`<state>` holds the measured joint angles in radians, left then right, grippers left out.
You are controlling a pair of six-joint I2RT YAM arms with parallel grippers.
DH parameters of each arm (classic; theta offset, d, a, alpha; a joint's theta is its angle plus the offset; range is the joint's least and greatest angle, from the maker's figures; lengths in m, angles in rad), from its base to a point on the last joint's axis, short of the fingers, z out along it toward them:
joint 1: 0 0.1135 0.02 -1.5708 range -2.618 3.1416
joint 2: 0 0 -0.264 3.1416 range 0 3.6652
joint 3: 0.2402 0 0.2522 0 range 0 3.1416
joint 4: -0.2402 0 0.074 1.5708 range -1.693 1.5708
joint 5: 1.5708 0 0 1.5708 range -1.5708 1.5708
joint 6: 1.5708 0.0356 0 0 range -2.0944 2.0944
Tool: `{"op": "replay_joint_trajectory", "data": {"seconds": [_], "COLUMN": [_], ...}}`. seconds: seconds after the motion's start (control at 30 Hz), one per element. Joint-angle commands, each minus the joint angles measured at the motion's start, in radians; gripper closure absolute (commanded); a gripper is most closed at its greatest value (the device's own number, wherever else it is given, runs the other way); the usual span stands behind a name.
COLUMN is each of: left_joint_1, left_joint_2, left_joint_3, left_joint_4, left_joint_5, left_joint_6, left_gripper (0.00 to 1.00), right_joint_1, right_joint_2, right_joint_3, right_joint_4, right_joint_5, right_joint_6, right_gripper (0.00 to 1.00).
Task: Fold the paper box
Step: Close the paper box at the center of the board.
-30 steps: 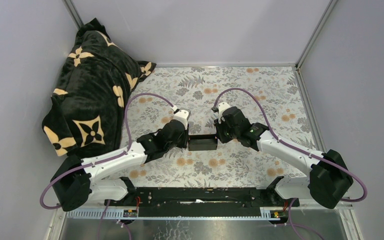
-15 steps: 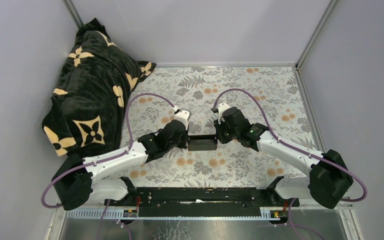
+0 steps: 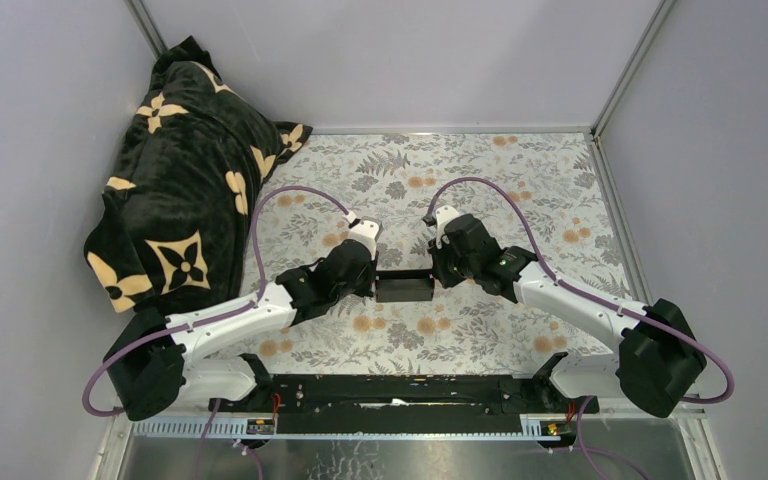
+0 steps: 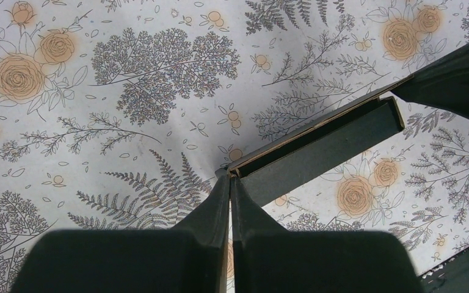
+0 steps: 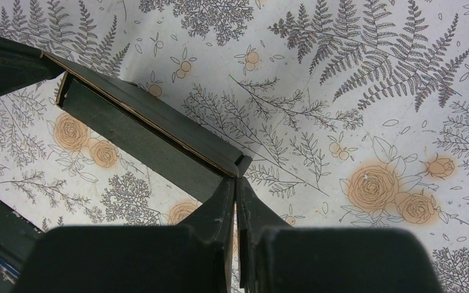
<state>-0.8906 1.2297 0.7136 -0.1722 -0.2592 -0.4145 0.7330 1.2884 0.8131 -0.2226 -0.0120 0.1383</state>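
Observation:
The paper box [image 3: 405, 290] is a small, flat, matte black card box held up above the floral table cover between my two grippers. My left gripper [image 3: 375, 284] is shut on the box's left end. In the left wrist view its tips [image 4: 230, 177] pinch the near corner of the box [image 4: 317, 146], which has a brown card edge running along its top. My right gripper [image 3: 434, 278] is shut on the other end. The right wrist view has its tips [image 5: 237, 178] meeting at the corner of the box [image 5: 140, 137]. Each wrist view catches the opposite gripper at the box's far end.
A black plush blanket [image 3: 185, 180] with cream flower motifs is heaped at the back left. The floral table cover [image 3: 500, 180] is bounded by grey walls and metal rails. The black mounting bar [image 3: 400, 392] for the arm bases runs along the near edge.
Almost nothing has shifted in the top view; both arms and the box stay where they were.

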Motion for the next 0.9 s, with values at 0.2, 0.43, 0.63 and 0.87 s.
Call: {"op": "replay_joint_trajectory", "data": {"seconds": [0.2, 0.43, 0.63, 0.87], "left_joint_1": [-0.006, -0.005, -0.006, -0.005], "left_joint_2": [0.000, 0.005, 0.005, 0.002], "left_joint_3": [0.017, 0.022, 0.020, 0.018], "left_joint_4": [0.041, 0.038, 0.041, 0.043], "left_joint_5": [-0.020, -0.017, -0.008, -0.002], "left_joint_6": [0.010, 0.004, -0.009, -0.018], "left_gripper": [0.97, 0.98, 0.99, 0.99], "right_joint_1": [0.015, 0.020, 0.031, 0.047], "right_joint_2": [-0.032, -0.034, -0.025, -0.012], "right_joint_3": [0.017, 0.033, 0.046, 0.066], "right_joint_4": [0.022, 0.006, -0.007, -0.023], "right_joint_5": [0.004, 0.007, 0.037, 0.078], "right_joint_6": [-0.002, 0.001, 0.024, 0.059], "right_gripper": [1.00, 1.00, 1.00, 1.00]}}
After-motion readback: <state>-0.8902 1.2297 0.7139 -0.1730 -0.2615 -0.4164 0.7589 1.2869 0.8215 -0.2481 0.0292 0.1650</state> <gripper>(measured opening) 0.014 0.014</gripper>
